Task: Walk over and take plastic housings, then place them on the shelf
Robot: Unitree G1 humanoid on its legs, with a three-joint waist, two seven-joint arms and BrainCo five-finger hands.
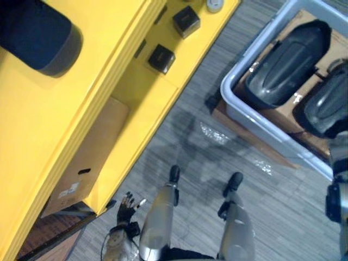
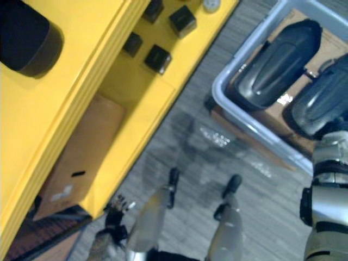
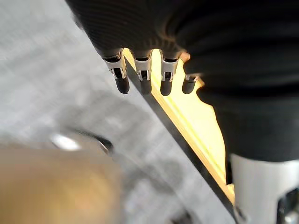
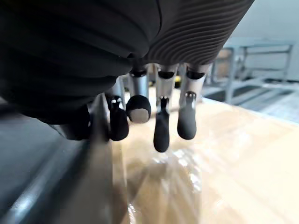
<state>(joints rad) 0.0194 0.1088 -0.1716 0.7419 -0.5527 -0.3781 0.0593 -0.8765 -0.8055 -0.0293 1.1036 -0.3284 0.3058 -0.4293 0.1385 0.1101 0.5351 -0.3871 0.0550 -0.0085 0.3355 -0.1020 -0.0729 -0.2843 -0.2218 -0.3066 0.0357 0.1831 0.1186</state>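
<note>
Two dark plastic housings [image 2: 277,60] in grey bin [image 2: 244,117], yellow shelf [image 2: 70,92] alongside, cardboard box [image 2: 81,157] beneath.

Counted: two plastic housings [image 2: 277,57] in one grey bin [image 1: 255,128]; four small black boxes [image 2: 157,58], one cardboard box [image 2: 81,152], one dark rounded item [image 2: 27,41] on one yellow shelf [image 2: 54,119].

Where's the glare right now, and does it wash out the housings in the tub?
Left eye view: bright glare patches on the floor between the shelf and the tub; small highlights on the housings, outlines plain. Right wrist view: shiny reflection on the tan surface under the right hand.
</note>
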